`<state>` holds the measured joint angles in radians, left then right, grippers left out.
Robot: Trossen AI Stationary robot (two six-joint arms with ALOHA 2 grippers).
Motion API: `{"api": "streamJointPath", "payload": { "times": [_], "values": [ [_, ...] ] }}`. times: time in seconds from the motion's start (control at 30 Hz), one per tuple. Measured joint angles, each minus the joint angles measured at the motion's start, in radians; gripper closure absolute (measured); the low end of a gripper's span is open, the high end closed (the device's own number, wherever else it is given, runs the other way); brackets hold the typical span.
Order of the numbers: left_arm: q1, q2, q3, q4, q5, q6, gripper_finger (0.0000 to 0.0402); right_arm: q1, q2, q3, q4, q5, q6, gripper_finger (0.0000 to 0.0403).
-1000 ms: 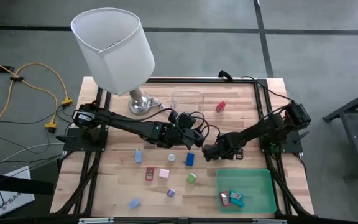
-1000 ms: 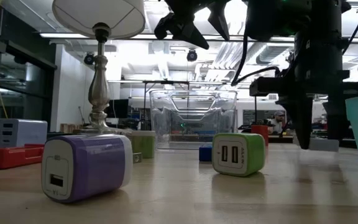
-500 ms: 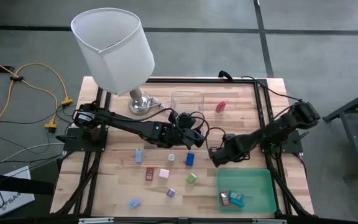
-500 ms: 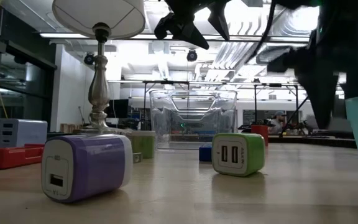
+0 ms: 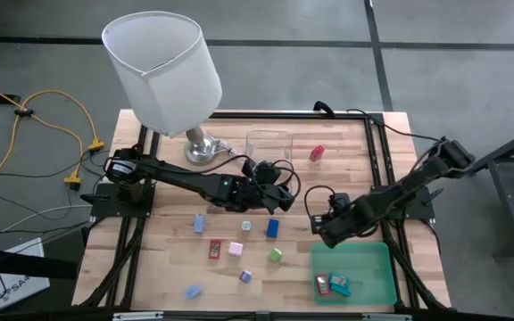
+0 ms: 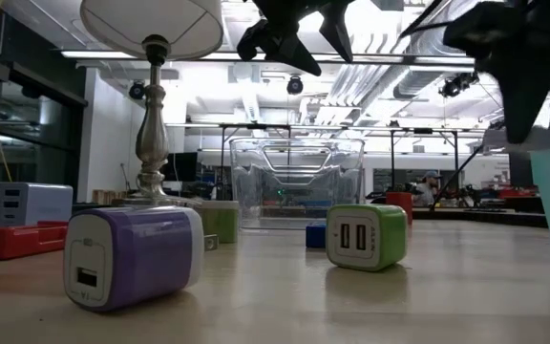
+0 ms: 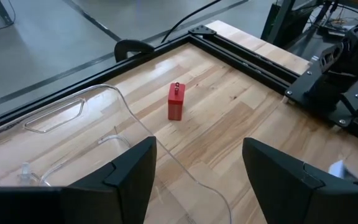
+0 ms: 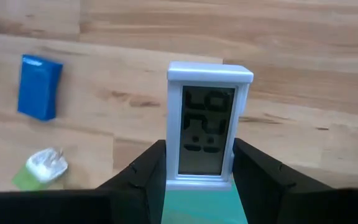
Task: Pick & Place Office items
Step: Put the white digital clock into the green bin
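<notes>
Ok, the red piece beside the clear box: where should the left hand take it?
Across the two long sides of the red piece, coming straight down from above. It lies alone on bare wood, apart from the clear box, so the open left hand fits either side; avoid the stub end.

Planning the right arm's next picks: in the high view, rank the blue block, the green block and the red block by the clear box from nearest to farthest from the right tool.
From the right tool, which holds a small clock:
1. Blue block, just toward the left arm.
2. Green block, on the near side of the table.
3. Red block, at the far edge beside the clear box.
</notes>
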<state>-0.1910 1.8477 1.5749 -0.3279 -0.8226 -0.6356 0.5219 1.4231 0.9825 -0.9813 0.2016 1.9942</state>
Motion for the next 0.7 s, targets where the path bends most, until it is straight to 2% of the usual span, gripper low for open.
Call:
{"api": "streamJointPath", "payload": {
  "times": [0.17,0.3,0.7],
  "values": [
    [0.0,0.0,0.0,0.0,0.0,0.0,0.0171,0.038,-0.038,0.0,0.001,-0.014,-0.013,0.0256],
    [0.0,0.0,0.0,0.0,0.0,0.0,0.0171,0.069,-0.063,0.0,-0.004,-0.046,-0.067,0.0256],
    [0.0,0.0,0.0,0.0,0.0,0.0,0.0171,0.179,-0.114,0.0,-0.015,-0.048,-0.279,0.0256]
  ]
}}
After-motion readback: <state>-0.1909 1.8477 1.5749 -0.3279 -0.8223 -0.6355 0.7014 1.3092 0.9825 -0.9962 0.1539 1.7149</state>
